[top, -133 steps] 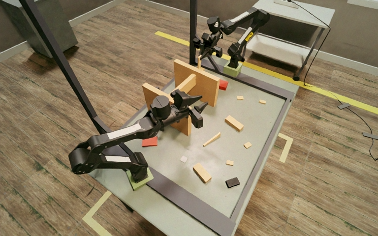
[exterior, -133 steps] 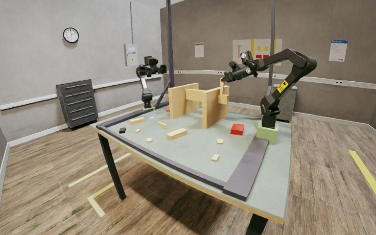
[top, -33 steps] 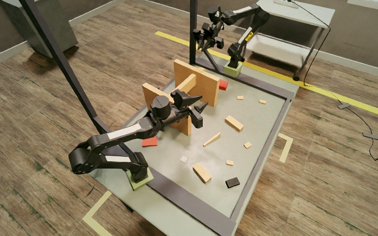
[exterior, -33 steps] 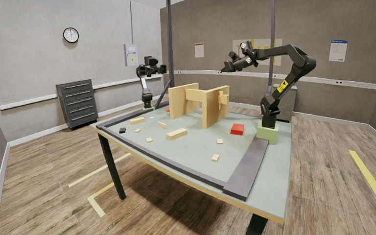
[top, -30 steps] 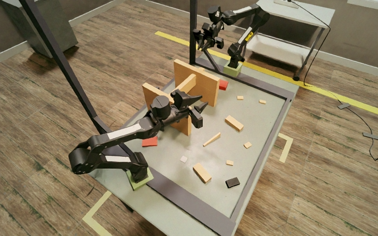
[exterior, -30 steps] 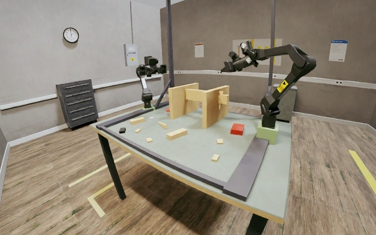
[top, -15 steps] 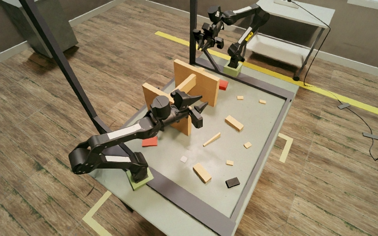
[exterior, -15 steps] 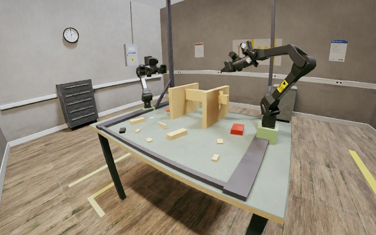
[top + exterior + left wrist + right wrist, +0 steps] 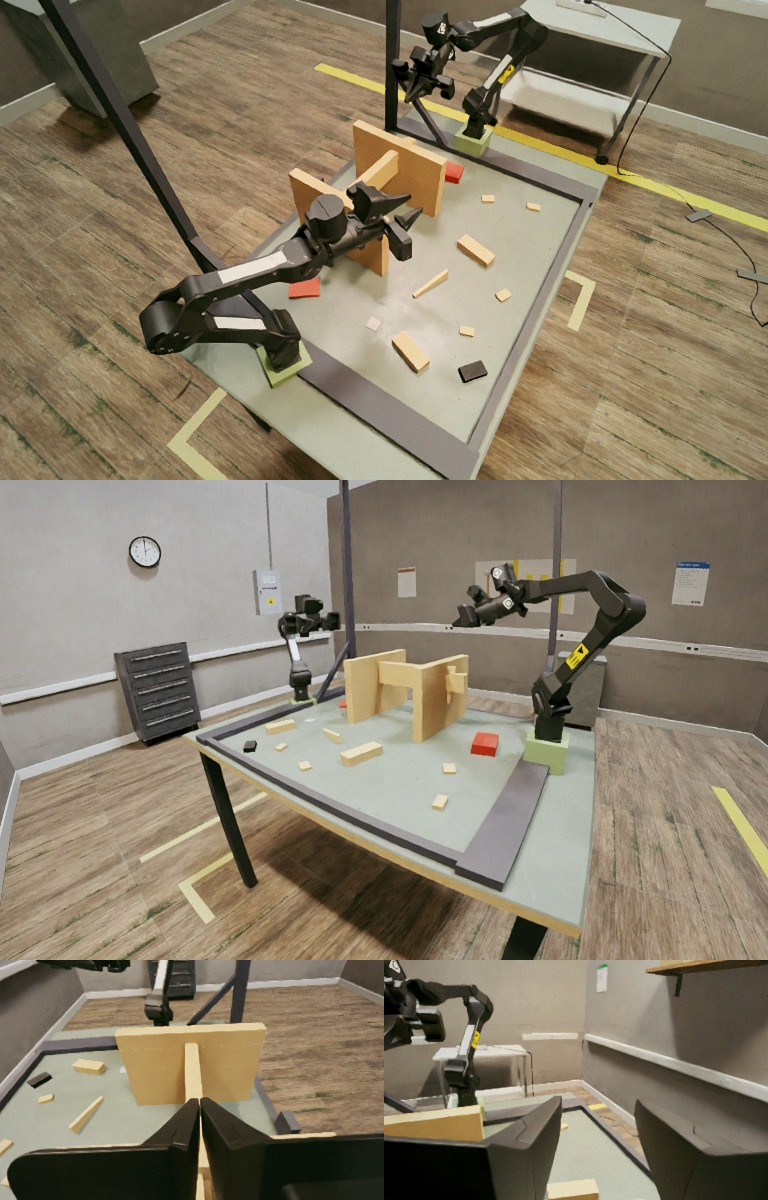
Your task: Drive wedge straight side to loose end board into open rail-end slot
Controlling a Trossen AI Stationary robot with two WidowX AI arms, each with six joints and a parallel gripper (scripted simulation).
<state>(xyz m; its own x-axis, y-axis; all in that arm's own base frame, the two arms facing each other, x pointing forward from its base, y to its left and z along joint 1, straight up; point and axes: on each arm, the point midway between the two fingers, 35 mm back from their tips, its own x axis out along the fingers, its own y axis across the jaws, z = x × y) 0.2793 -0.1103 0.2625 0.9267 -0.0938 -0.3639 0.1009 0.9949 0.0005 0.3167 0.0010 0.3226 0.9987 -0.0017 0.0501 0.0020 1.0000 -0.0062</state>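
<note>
Two upright end boards [image 9: 368, 683] [image 9: 438, 697] are joined by a rail [image 9: 404, 672]. A wedge [image 9: 450, 692] stands in the slot at the rail's end, against the outer face of the board nearer the left arm. My left gripper [image 9: 461, 615] is shut and empty, high above that end. In the left wrist view its fingers [image 9: 200, 1102] meet over the rail [image 9: 193, 1072], which runs to the far board. My right gripper [image 9: 404, 217] is open and empty, over the other board [image 9: 346, 211]. That end's wedge is hidden.
A loose wedge [image 9: 430, 283] lies on the mat, among wooden blocks [image 9: 475, 250] [image 9: 411, 350], small chips and a black piece [image 9: 472, 371]. Red blocks [image 9: 453, 172] [image 9: 304, 288] lie beside each board. Dark frame posts [image 9: 390, 62] rise at the table's edge.
</note>
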